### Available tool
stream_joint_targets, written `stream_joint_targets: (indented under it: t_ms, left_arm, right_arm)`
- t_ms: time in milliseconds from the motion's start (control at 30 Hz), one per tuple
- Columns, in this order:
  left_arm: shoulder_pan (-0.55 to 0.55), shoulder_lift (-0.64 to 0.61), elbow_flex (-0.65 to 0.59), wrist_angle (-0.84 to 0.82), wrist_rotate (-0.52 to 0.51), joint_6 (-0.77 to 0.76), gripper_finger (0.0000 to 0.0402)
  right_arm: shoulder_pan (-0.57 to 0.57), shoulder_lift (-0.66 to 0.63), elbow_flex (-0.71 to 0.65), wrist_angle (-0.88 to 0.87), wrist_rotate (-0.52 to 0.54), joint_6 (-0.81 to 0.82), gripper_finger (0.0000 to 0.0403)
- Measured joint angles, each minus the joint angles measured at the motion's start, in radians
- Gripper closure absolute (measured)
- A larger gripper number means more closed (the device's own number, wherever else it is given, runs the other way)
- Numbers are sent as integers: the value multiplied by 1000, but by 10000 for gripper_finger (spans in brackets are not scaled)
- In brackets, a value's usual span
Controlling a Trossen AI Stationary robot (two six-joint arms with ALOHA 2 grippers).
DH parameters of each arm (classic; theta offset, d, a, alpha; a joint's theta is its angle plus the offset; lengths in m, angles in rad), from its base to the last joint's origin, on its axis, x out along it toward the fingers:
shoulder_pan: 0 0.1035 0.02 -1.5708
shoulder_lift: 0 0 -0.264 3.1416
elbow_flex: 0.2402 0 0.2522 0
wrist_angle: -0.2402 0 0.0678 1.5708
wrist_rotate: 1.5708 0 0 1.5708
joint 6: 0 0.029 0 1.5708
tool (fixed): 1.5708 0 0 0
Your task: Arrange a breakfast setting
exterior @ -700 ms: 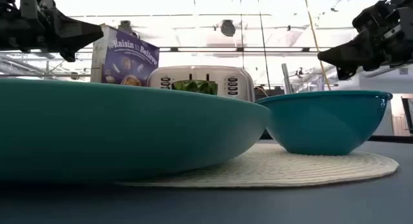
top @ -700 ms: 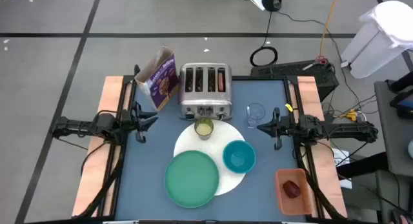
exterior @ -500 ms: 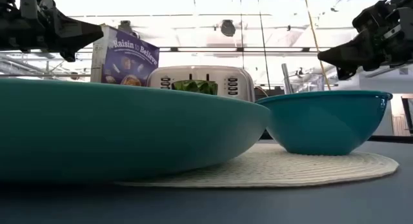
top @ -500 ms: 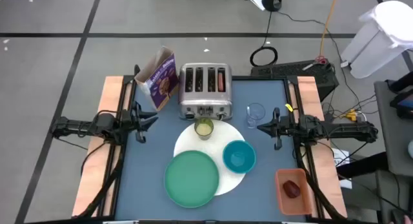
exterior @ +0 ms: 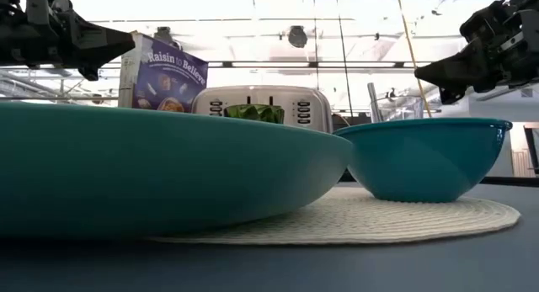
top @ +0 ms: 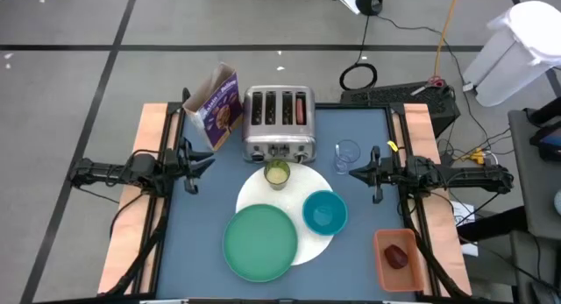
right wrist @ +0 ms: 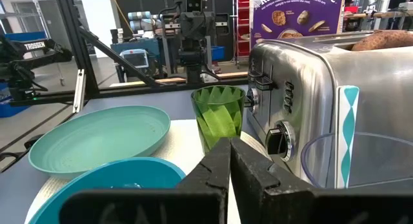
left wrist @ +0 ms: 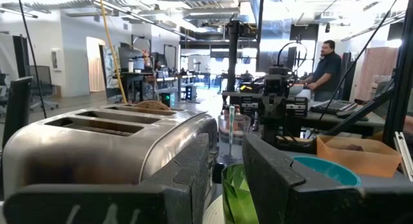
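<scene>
A white round placemat (top: 285, 208) lies mid-table. On it rest a green plate (top: 260, 241), a teal bowl (top: 324, 211) and a yellow-green cup (top: 277, 173). A clear glass (top: 347, 153) stands to the right of the toaster, and a thin metal handle (left wrist: 231, 124) rises in it. A brown pastry (right wrist: 387, 40) sticks out of a toaster slot. The dark red fruit (top: 397, 256) lies in an orange tray. My left gripper (top: 209, 162) hovers at the table's left side, slightly open and holding nothing. My right gripper (top: 353, 173) hovers at the right side, next to the glass, shut and holding nothing.
A silver four-slot toaster (top: 279, 124) stands at the far middle, with a purple cereal box (top: 219, 107) to its left. The orange tray (top: 399, 278) sits at the near right corner. Bare blue tabletop (top: 197, 225) lies left of the plate.
</scene>
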Motion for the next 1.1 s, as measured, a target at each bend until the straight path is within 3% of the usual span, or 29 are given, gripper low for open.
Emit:
stream_joint_targets:
  t_ms: [1100]
  left_arm:
    - [0,0,0,2,0,23,300]
  right_arm:
    - [0,0,0,0,0,0,397]
